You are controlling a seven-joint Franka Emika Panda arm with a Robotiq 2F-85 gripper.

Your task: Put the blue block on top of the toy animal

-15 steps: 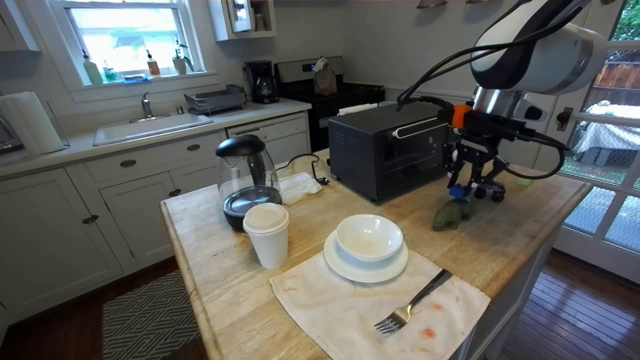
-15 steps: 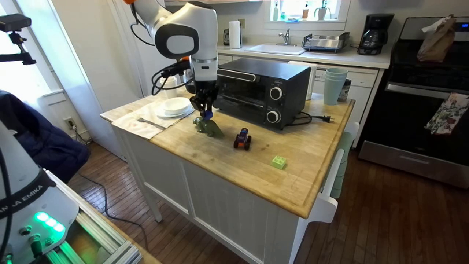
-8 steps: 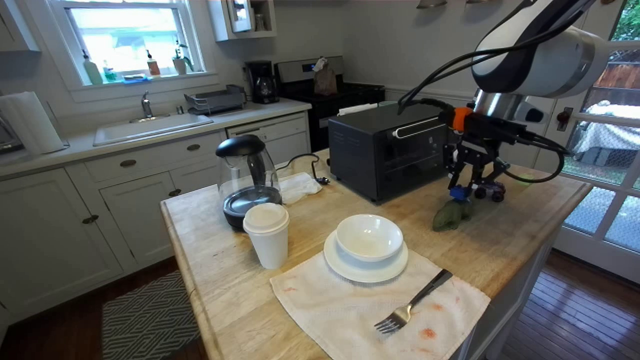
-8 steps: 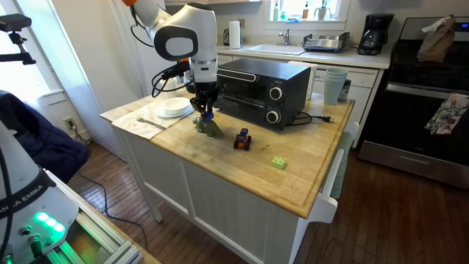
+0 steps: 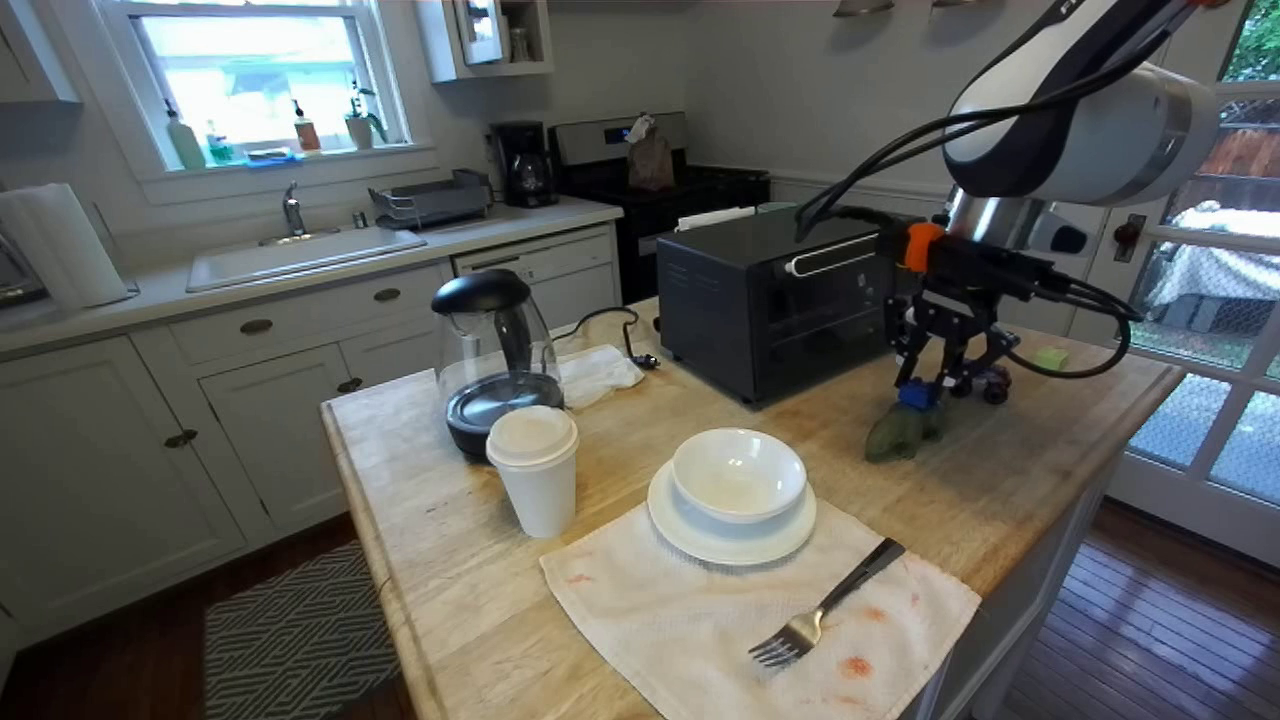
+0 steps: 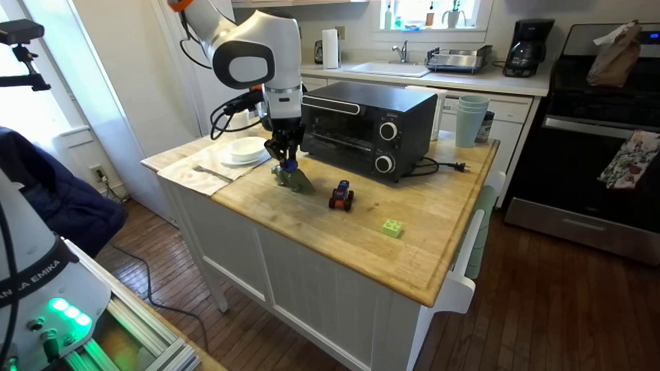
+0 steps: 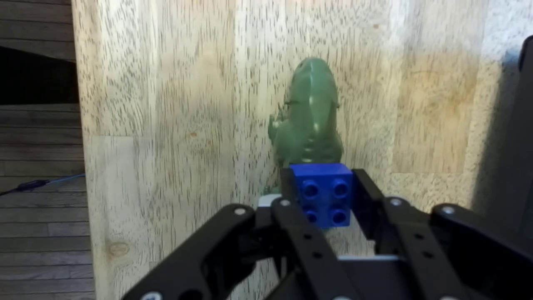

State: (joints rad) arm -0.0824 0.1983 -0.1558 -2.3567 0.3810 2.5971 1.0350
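1. My hand [image 7: 323,178] is clamped on opposite sides of the blue block [image 7: 322,196], a sound hold, I judge
2. Likely light, stiff plastic, hardly fragile
3. It's over the toy animal [image 7: 312,118], contact unclear; that glossy back may be slippery

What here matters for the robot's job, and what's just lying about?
Part of the job:
blue block, held in the tool
green toy animal

Just lying about:
toy truck
light green block
fork
white bowl
plate
lidded cup
toaster oven
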